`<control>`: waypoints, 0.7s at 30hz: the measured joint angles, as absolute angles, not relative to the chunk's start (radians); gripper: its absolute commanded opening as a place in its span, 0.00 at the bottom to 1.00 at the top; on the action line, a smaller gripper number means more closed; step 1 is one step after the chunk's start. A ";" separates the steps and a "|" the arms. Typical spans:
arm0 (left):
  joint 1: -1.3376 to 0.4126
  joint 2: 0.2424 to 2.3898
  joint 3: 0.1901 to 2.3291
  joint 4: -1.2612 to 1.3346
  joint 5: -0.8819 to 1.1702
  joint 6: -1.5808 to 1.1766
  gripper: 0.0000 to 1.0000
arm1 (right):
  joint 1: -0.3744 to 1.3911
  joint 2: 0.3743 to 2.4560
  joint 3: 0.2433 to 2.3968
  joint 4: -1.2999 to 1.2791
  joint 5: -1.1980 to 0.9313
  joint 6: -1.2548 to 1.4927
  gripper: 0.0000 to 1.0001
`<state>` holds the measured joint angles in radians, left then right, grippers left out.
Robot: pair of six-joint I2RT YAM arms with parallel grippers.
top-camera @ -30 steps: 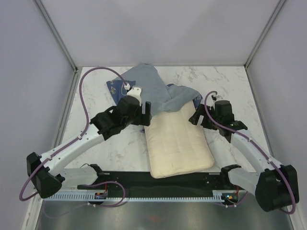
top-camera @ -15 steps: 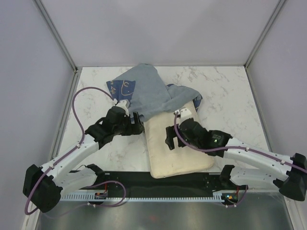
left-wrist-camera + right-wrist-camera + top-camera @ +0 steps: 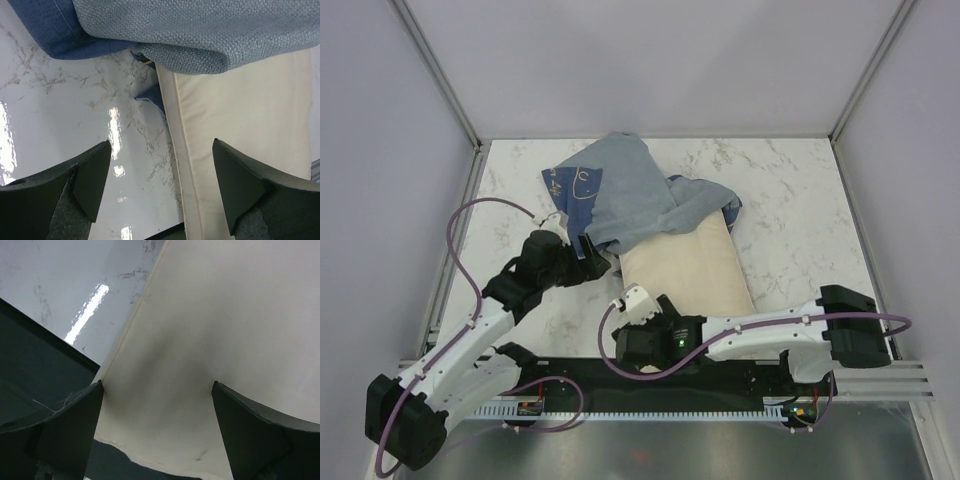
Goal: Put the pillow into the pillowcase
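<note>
**Feeding pillow into case, both pincers released**

Left pincer [image 3: 596,260] sits at the pillow's left edge, just short of the case mouth. It is spread wide and empty; in the left wrist view one finger is over the bare table [image 3: 75,110] and the other over cream fabric.

The pillowcase [image 3: 630,190] is bunched at table centre-left toward the far side, its grey-blue inside turned up and a dark blue printed flap to the left. Its lip drapes over the pillow's far end. A blue scrap peeks from under the pillow edge, so the far end is probably just inside the mouth, the rest out.

Right pincer [image 3: 630,348] is at the pillow's near-left corner by the black base plate [image 3: 580,385]. It is also spread, with fabric between its fingers but nothing clamped.

The pillow [image 3: 692,268] lies lengthwise on the table, its near end reaching the base plate.

Handling, as a judgement:
- The pillow is light, plump and squashy. It buckles if pushed from one corner, so pinch the near seam or corner deep and shove along its length.
- The case is floppy and thin and will slide with the pillow. Take the top lip at the mouth, lift and hold it open.
- The marble looks slick, so expect both to skate.
</note>
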<state>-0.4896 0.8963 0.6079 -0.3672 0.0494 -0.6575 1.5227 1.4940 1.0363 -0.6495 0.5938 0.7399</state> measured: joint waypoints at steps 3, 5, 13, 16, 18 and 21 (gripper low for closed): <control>-0.467 0.854 0.595 -0.361 0.046 -0.670 0.90 | 1.534 1.579 1.044 -0.651 0.624 0.755 0.98; -0.453 0.848 0.585 -0.348 0.047 -0.678 0.90 | 1.534 1.610 1.049 -0.650 0.643 0.765 0.98; -0.432 0.892 0.527 -0.292 0.083 -0.702 0.88 | 1.479 1.620 1.040 -0.641 0.669 0.772 0.04; -0.431 0.931 0.522 -0.266 0.107 -0.707 0.86 | 1.445 1.602 1.030 -0.638 0.679 0.759 0.00; -0.431 0.964 0.521 -0.240 0.122 -0.707 0.86 | 1.433 1.563 1.028 -0.638 0.676 0.739 0.00; -0.431 1.024 0.521 -0.196 0.144 -0.707 0.84 | 1.410 1.480 1.028 -0.644 0.651 0.698 0.00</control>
<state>-0.4313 1.0237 0.5205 -0.1955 0.1440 -0.7067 1.4101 1.4796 1.0279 -0.6437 0.6510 0.6979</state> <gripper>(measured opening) 0.853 0.014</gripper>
